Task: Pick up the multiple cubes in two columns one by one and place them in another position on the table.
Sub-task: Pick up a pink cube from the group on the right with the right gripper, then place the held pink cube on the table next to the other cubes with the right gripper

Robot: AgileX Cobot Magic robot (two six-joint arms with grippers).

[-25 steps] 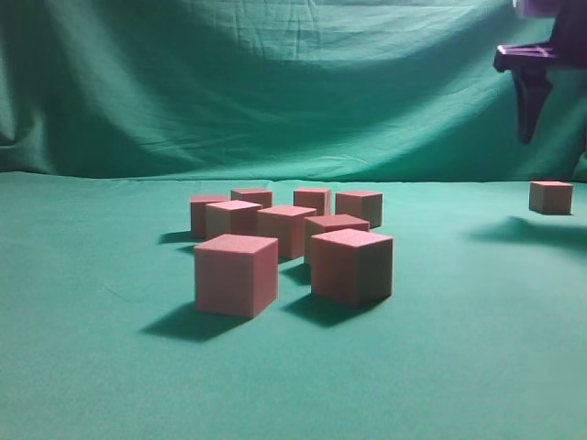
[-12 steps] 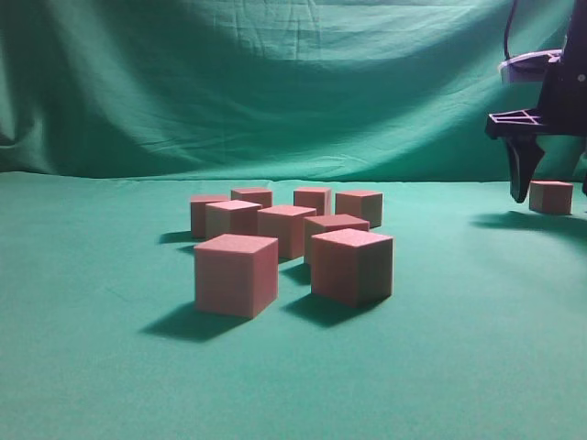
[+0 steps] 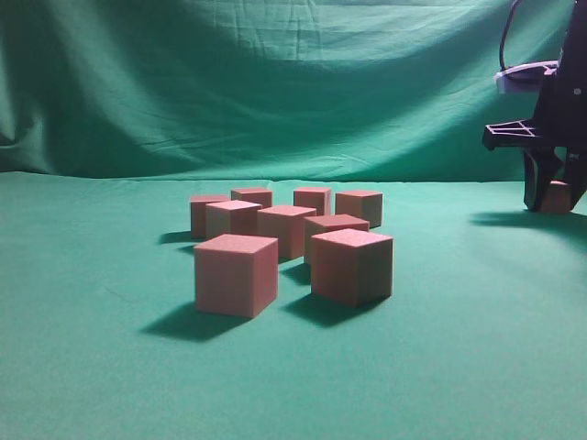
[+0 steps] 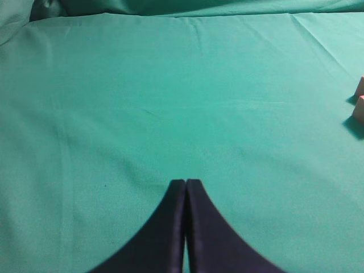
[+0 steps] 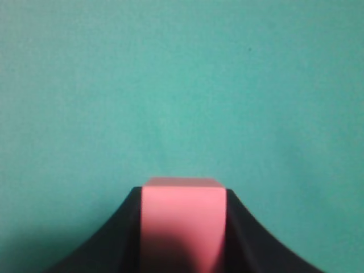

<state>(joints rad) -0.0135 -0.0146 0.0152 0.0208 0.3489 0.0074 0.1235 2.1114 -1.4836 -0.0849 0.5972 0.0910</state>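
Several pink cubes stand in a loose group mid-table, the nearest two being the front left cube [image 3: 236, 273] and the front right cube [image 3: 352, 266]. One more pink cube [image 3: 557, 197] sits at the far right on the green cloth, between the fingers of my right gripper [image 3: 553, 203]. In the right wrist view the cube [image 5: 182, 222] fills the gap, and both dark fingers of the right gripper [image 5: 183, 193] press its sides. My left gripper [image 4: 186, 182] is shut and empty over bare cloth; it does not show in the exterior view.
A green cloth [image 3: 110, 367] covers the table and hangs as a backdrop. Edges of two pink cubes [image 4: 359, 108] show at the right border of the left wrist view.
My right gripper has come down from high at the upper right onto the lone cube at the far right and now encloses it. The grouped cubes have not moved.
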